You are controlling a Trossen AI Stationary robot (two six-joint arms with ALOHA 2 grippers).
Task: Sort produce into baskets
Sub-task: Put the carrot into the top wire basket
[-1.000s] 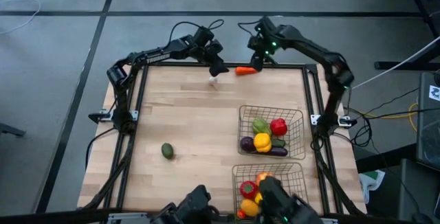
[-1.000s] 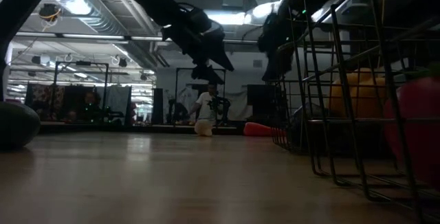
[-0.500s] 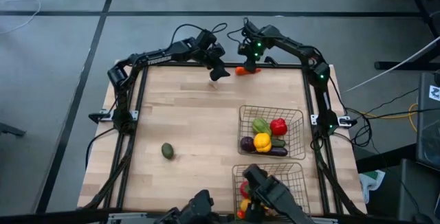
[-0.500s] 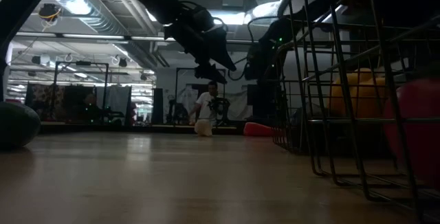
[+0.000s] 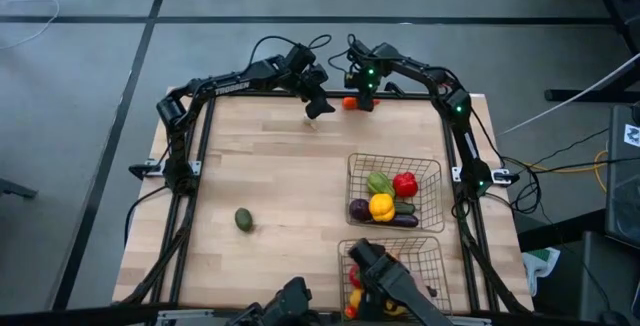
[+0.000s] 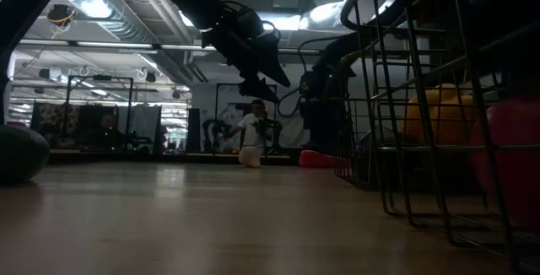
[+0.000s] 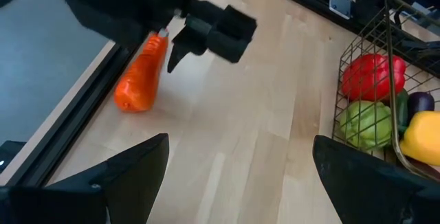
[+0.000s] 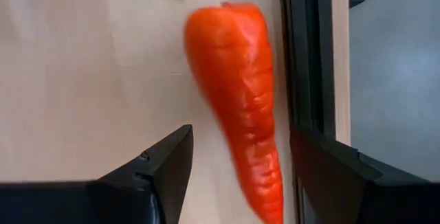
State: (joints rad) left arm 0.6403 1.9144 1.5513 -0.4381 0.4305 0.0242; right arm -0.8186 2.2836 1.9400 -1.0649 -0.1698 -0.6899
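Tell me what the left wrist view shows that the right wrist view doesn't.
Only the left wrist view shows the right gripper hanging open above the carrot, plus one basket with a red pepper, a green pepper, a yellow pepper and an eggplant. Only the right wrist view shows the carrot up close, lying along the table's dark edge rail, with the right fingers open on either side of it, not touching it. Both show the carrot on the wooden table.

Dim backlit low view; bright overhead
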